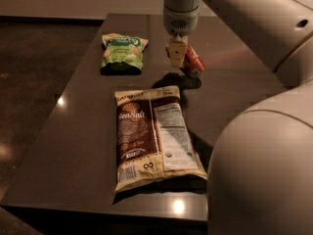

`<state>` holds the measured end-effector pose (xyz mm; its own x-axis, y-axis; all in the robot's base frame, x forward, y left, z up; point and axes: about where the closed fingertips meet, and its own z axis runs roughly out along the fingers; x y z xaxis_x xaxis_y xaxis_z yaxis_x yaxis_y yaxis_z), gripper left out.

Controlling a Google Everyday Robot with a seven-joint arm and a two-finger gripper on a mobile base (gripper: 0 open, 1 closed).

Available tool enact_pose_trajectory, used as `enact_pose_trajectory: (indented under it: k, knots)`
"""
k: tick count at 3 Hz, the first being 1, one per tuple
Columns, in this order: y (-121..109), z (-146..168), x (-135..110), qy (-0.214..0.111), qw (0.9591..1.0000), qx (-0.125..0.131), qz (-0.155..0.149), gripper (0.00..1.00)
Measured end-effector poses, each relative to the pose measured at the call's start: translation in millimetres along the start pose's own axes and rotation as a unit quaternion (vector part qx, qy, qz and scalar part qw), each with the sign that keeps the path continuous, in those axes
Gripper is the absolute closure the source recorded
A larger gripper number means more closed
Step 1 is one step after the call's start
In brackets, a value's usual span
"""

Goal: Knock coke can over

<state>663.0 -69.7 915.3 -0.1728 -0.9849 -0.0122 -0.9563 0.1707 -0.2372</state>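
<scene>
- At the left of the dark table (68, 141), toward its far end, a green chip bag (122, 53) lies flat, well apart from the action and unlikely to be disturbed.
- In the middle, nearer the camera, a long brown sea-salt snack bag (155, 137) lies flat, its far end near the shadow under the arm. A can that topples toward the camera might land on this bag or roll against it.
- Just right of centre at the far end, the gripper (176, 54) hangs from the arm, low over the table.
- Between the gripper's fingers is the coke can (193, 62), tilted with its top toward the gripper, not upright and not yet flat.
- Likely risk: the can may cling to the gripper or rock back upright instead of falling. A hard shove might send it rolling to the table's right edge.
- Jaws: I cannot tell whether they are apart or closed, or whether they clamp the can or merely press on it.
- At the right, the robot's pale body (264, 175) fills the near corner.
</scene>
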Motion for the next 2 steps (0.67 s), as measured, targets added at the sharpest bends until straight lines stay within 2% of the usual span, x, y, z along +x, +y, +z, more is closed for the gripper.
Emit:
enact_pose_trajectory:
  k: [1, 2]
  knots:
    - [6, 11, -2, 0.014, 0.9997, -0.007, -0.017, 0.06]
    - [17, 23, -4, 0.015, 0.9989, -0.021, -0.038, 0.00]
